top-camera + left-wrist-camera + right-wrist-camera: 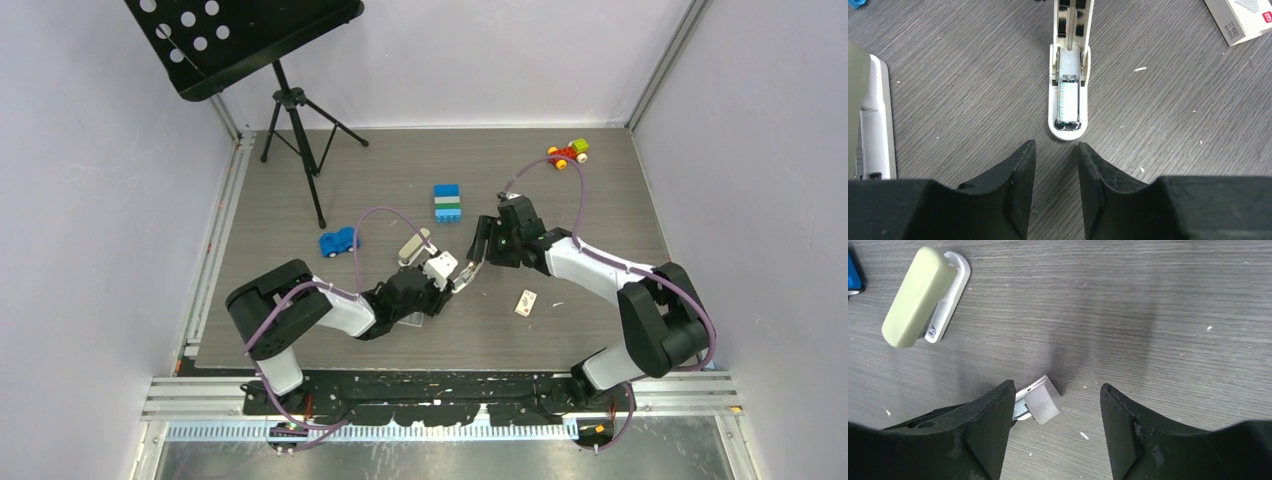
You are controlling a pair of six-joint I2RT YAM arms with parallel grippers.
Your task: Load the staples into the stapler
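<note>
Two staplers; one staples strip in one white tray; one box. Both empty: left fingers partly open, right fingers wide.

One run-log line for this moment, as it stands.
left gripper: open, empty, facing white open stapler | staples: strip in its channel | right gripper: open, empty | other stapler: lying apart on table

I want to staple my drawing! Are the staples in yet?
Nearly, I think. Done: a silvery staple strip lies in the white open metal-lined tray. In hand: nothing; the jaws of the left gripper and right gripper stand open, empty. Left: probably shutting it; the beige-topped white-based stapler lies apart, closed.
</note>
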